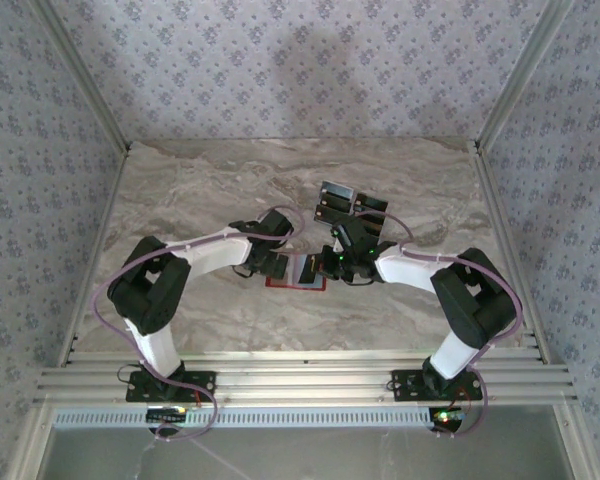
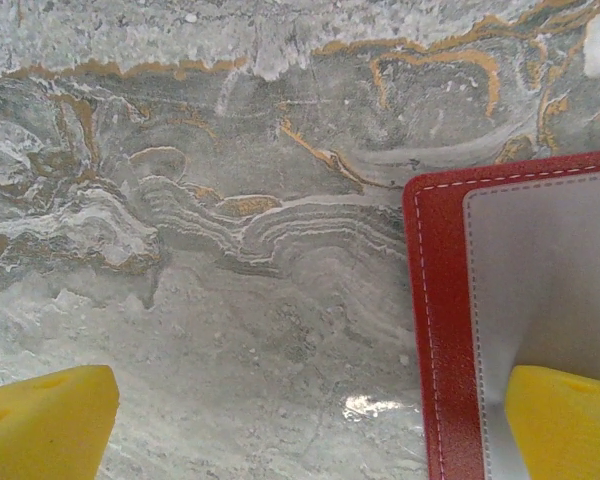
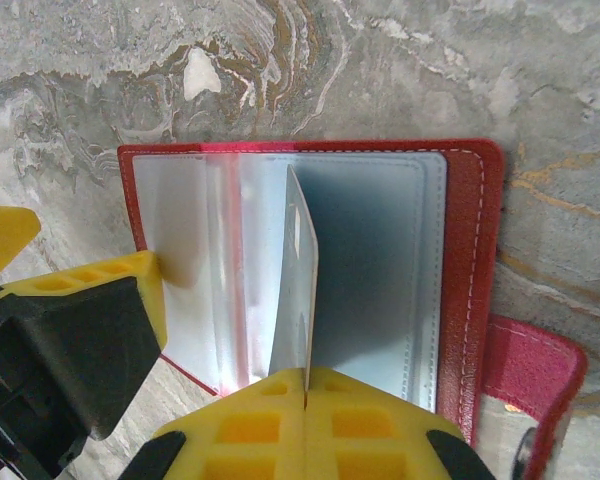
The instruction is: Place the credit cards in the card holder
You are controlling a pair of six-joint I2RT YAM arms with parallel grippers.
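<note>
Marble tabletop [image 1: 200, 190] between papered walls lies largely bare from above. The other credit cards [image 1: 342, 200] sit in a dark cluster just behind the right gripper [image 1: 338, 262], and none looks loaded yet. The card holder [image 1: 298, 275] lies between that gripper and the left gripper [image 1: 280, 266].

From the left wrist, the jaws are spread, one fingertip [image 2: 565, 420] over the holder's pocket, with free marble to the left.

From the right wrist, the jaws are pressed together on an upright credit card over the opened holder. Its snap tab [image 3: 530, 370] juts out to the right. Loading seems under way.
</note>
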